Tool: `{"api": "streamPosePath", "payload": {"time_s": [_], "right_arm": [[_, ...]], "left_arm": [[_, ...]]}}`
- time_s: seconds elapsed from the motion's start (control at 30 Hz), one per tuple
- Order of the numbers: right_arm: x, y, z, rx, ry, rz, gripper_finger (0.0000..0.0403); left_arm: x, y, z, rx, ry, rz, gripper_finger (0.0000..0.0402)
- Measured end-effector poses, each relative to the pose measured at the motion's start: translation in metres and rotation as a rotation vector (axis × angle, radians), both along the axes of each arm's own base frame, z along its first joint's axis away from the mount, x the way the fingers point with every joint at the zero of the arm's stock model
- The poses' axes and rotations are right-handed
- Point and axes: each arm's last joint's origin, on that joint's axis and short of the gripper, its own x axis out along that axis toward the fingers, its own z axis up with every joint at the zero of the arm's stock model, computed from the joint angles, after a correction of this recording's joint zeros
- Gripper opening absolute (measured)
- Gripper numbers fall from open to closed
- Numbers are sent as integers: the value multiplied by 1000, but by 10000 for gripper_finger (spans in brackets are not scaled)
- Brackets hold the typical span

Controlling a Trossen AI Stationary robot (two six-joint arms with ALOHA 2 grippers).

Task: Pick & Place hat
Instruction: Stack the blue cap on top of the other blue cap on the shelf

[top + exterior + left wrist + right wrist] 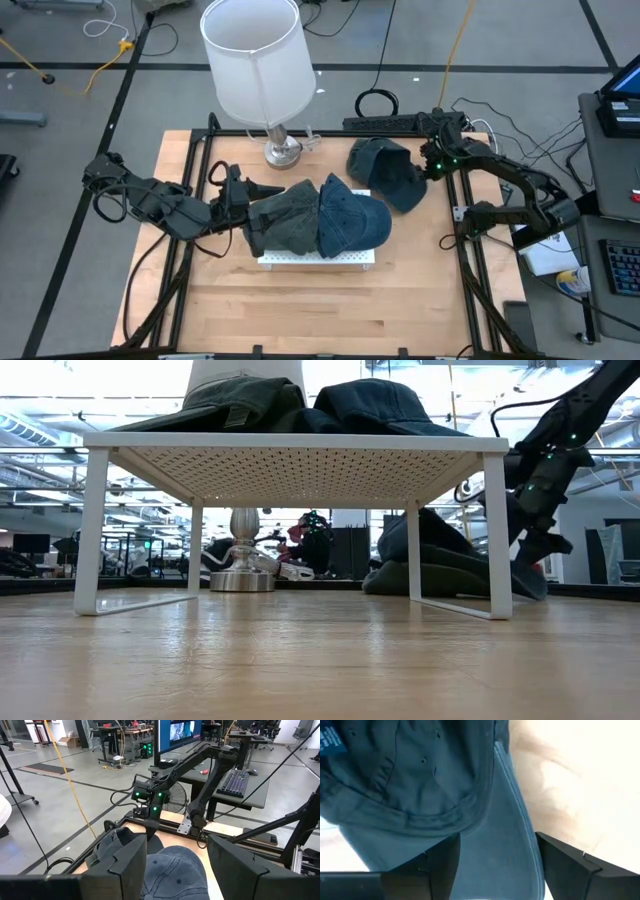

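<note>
1. High view: 2 caps sit on the white rack [300, 257], a grey cap [285, 222] and a blue cap [352, 222], touching each other. A 3rd hat [388, 172] lies upside down on the table [300, 310] beside the rack, near the lamp [262, 70]. Right gripper [428, 165] is at the hat's edge; left gripper [262, 215] is at the grey cap. Risk: a left arm move could drag the grey cap off the rack.
2. Low view: rack legs stand clear, with the hat [440, 565] behind them on the table. Risk: a swinging brim could catch the rack on the carry.
3. Left wrist view: left fingers [132, 862] apart, empty, over the blue cap [175, 872]. Monitor behind, nothing readable.
4. Right wrist view: right fingers [440, 865] apart, straddling the brim [495, 845], not clamped. Risk: pinching 1 thin fabric layer, so the hat slips or folds on lift. Blue inner label [330, 740] has white print, unreadable.
</note>
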Motion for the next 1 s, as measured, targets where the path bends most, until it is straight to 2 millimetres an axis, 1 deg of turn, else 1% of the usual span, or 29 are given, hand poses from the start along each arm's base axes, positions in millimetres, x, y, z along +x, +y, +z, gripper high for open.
{"api": "streamPosePath", "payload": {"time_s": [0.17,0.27,0.37,0.5,0.53,0.63,0.73,1.0], "right_arm": [[1,8,6,27,-44,24,228],[5,10,8,3,-36,44,202],[8,12,7,-33,22,51,146],[12,14,7,-51,41,81,32],[13,15,7,-51,35,90,17],[13,18,12,-62,10,79,9],[11,25,28,-107,-21,69,6],[-3,46,98,-270,-125,53,3]], "left_arm": [[0,0,-1,4,6,1,214],[0,0,-1,9,9,2,214],[0,2,-2,15,18,9,214],[2,5,-2,15,20,22,214],[2,6,-2,15,20,25,214],[3,7,-2,14,20,26,214],[3,8,-2,8,23,8,214],[3,8,-2,7,24,3,214]]}}
